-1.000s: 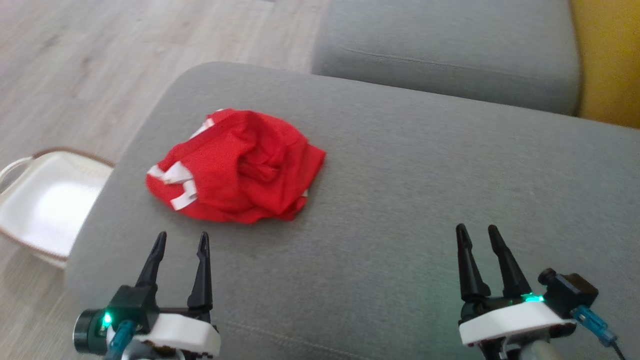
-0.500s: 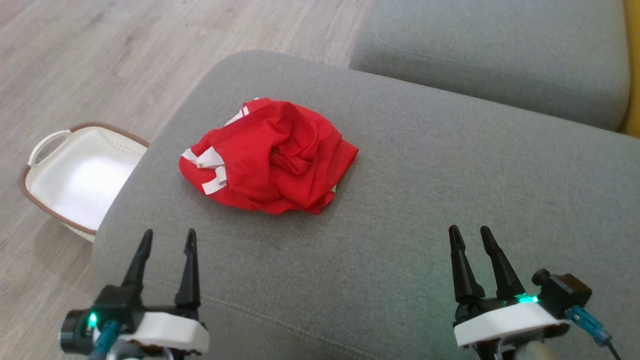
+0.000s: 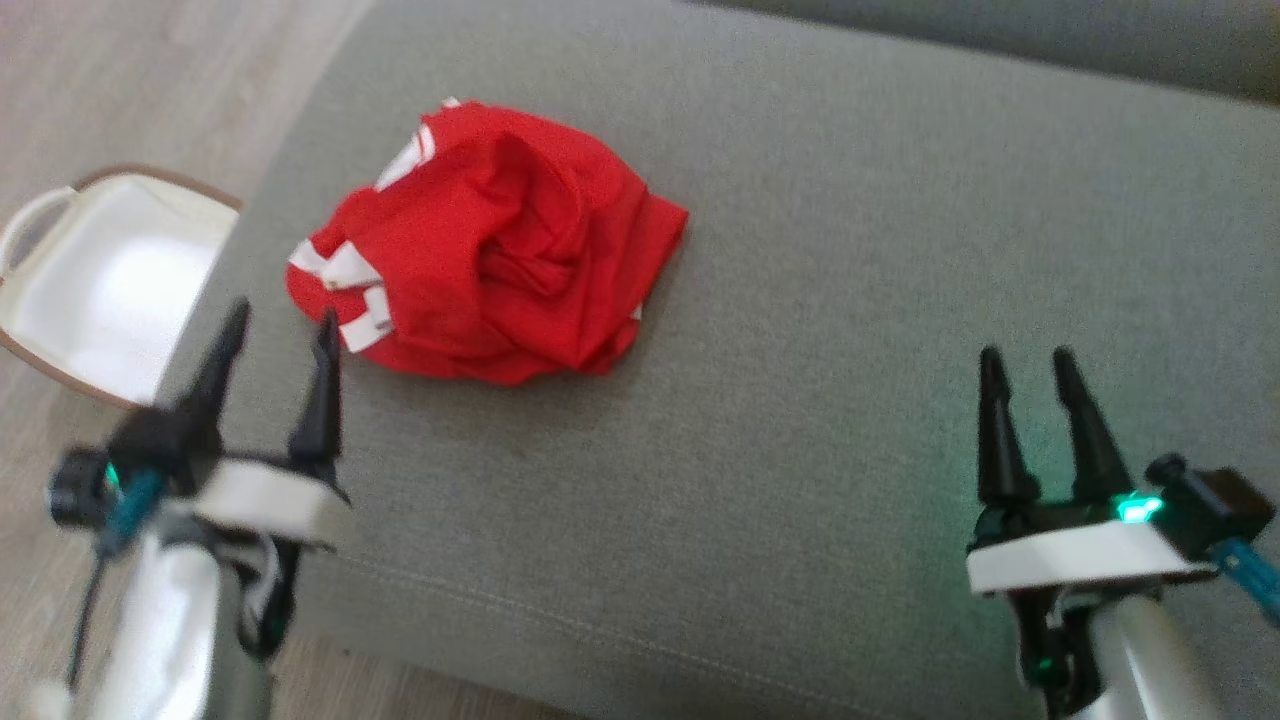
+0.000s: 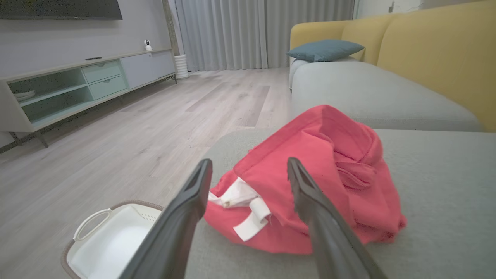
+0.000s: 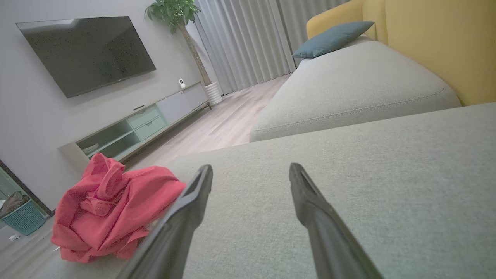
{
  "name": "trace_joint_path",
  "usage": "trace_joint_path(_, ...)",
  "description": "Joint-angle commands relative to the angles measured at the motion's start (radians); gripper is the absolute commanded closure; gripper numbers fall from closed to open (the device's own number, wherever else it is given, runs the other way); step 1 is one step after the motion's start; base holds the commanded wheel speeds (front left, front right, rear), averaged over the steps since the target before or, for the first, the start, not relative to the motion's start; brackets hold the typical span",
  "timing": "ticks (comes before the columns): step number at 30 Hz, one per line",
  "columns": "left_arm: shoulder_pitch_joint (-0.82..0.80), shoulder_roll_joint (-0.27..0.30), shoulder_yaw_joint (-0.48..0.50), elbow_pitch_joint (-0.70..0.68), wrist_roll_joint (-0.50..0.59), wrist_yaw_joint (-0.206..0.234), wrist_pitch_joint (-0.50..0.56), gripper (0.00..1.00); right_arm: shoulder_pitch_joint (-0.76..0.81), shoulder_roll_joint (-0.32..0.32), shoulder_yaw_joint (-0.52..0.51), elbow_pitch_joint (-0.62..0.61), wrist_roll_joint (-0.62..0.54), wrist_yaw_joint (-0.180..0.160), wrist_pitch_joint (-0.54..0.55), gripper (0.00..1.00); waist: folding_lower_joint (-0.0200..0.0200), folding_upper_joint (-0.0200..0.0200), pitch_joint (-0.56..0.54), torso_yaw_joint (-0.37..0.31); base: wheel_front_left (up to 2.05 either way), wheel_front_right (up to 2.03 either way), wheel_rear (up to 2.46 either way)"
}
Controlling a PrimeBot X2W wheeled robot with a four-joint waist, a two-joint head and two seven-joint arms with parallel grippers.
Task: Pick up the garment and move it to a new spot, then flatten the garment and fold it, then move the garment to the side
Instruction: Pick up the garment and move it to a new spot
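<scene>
A crumpled red garment [image 3: 490,245] with white trim lies in a heap on the grey sofa cushion [image 3: 800,400]. My left gripper [image 3: 282,325] stands open just short of its near-left edge, fingers pointing at the white straps. In the left wrist view the garment [image 4: 310,174] sits right beyond the open fingers [image 4: 186,197], nothing between them. My right gripper [image 3: 1025,365] is open over bare cushion, well to the right of the garment. From the right wrist camera the garment [image 5: 112,205] lies far to the left of that gripper's fingertips [image 5: 296,174].
A white laundry basket [image 3: 50,215] with a brown rim stands on the wooden floor off the cushion's left edge, also seen as the basket [image 4: 89,228] in the left wrist view. A second grey cushion [image 4: 368,93], yellow sofa back [image 4: 438,50] and TV cabinet [image 4: 77,85] lie beyond.
The head camera has tilted down, shifting the whole picture. My left gripper has come forward up to the garment's near-left edge. Both grippers stay open; the garment lies as before.
</scene>
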Motion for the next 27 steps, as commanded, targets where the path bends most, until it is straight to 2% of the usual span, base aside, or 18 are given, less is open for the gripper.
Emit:
trace_joint_path(1, -0.091, 0.045, 0.031, 0.007, -0.014, -0.012, -0.007, 0.0, -0.042, -0.007, 0.009, -0.043, -0.022, -0.001, -0.011, 0.0, 0.0, 0.0, 0.079, -0.036, 0.0, 0.0, 0.0)
trace_joint_path(5, -0.242, 0.114, -0.008, 0.116, -0.026, -0.035, 0.046, 0.0, -0.066, -0.007, -0.033, -0.073, -0.056, -0.001, -0.011, 0.0, 0.0, 0.0, 0.149, -0.058, 0.0, 0.0, 0.0)
trace_joint_path(7, -0.343, 0.163, -0.057, 0.196, -0.051, -0.043, 0.09, 0.0, -0.085, -0.007, -0.053, -0.093, -0.073, -0.001, -0.011, 0.0, 0.0, 0.0, 0.191, -0.076, 0.0, 0.0, 0.0)
trace_joint_path(15, -0.545, 0.308, -0.329, 0.354, -0.198, -0.045, 0.2, 0.0, -0.111, -0.007, -0.056, -0.122, -0.09, -0.001, -0.01, 0.0, 0.0, 0.0, 0.265, -0.118, 0.0, 0.0, 0.0)
trace_joint_path(23, -0.648, 0.385, -0.473, 0.466, -0.304, -0.045, 0.209, 0.0, -0.116, -0.007, -0.041, -0.127, -0.084, -0.001, -0.01, 0.0, 0.0, 0.0, 0.295, -0.153, 0.0, 0.0, 0.0)
trace_joint_path(24, -0.655, 0.391, -0.494, 0.477, -0.324, -0.045, 0.211, 0.06, -0.116, -0.007, -0.042, -0.127, -0.084, -0.001, -0.01, 0.0, 0.0, 0.0, 0.296, -0.156, 0.0, 0.0, 0.0)
trace_joint_path(25, -0.663, 0.397, -0.511, 0.485, -0.343, -0.045, 0.207, 0.94, -0.116, -0.007, -0.043, -0.127, -0.083, -0.001, -0.01, 0.0, 0.0, 0.0, 0.297, -0.158, 0.0, 0.0, 0.0)
trace_joint_path(26, -0.67, 0.403, -0.518, 0.493, -0.363, -0.045, 0.196, 1.0, -0.117, -0.007, -0.044, -0.127, -0.083, -0.001, -0.011, 0.0, 0.0, 0.0, 0.297, -0.16, 0.0, 0.0, 0.0)
trace_joint_path(27, -0.676, 0.406, -0.521, 0.502, -0.378, -0.045, 0.183, 1.0, -0.117, -0.007, -0.045, -0.125, -0.082, -0.001, -0.011, 0.0, 0.0, 0.0, 0.295, -0.162, 0.0, 0.0, 0.0)
